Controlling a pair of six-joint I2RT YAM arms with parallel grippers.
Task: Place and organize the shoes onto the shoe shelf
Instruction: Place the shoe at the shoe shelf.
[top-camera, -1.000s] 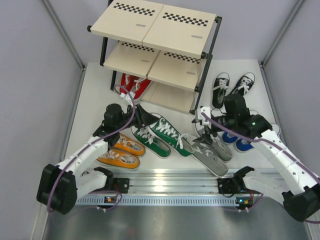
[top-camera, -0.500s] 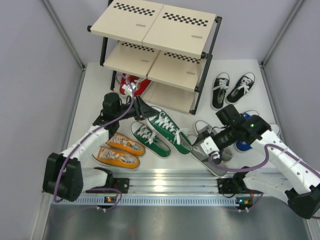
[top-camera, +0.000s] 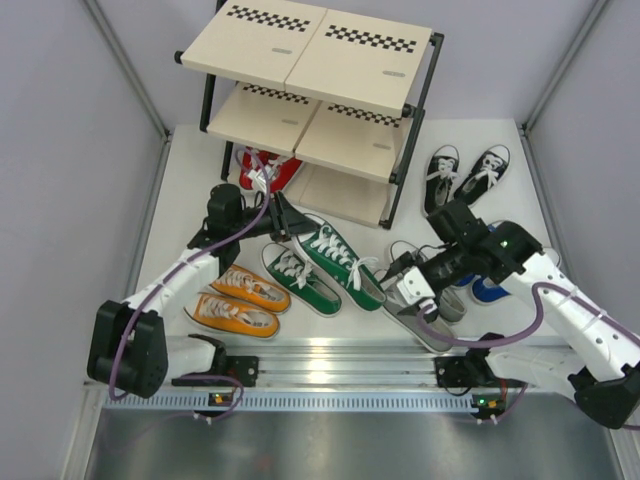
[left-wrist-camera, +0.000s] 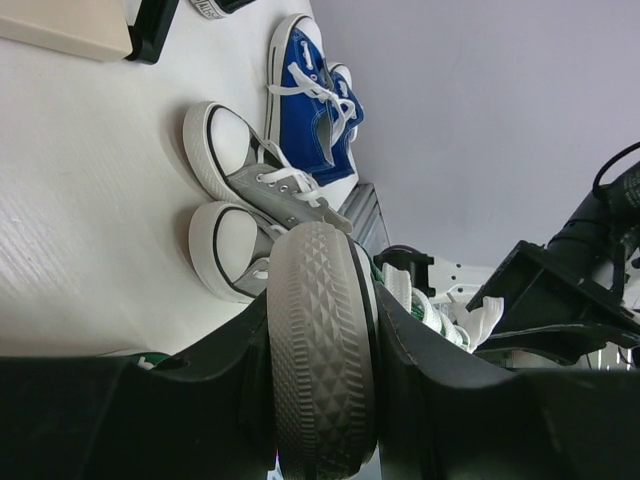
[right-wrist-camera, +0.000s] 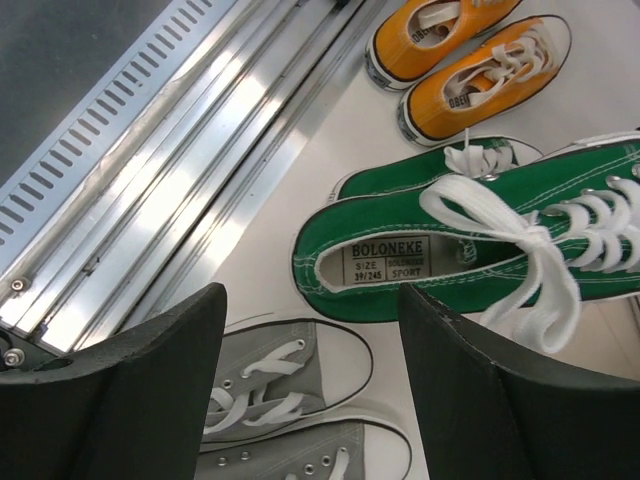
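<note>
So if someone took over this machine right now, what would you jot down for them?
Left gripper: shut on the toe end of one green shoe, by the shoe shelf.
Right gripper: open, empty, above the grey pair.
Done: only the red pair sits at the shelf's bottom level.
Left: the held shoe, the other green shoe, and the orange pair, grey, blue pair and black pair, all on the table.

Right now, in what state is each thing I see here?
left gripper: shut on green shoe.
right gripper: open, empty.
second green shoe: on table.
shoe shelf: upright.
red pair: inside shoe shelf, lowest level.
orange pair: on table.
grey pair: on table, below right gripper.
blue pair: on table.
black pair: on table.
</note>
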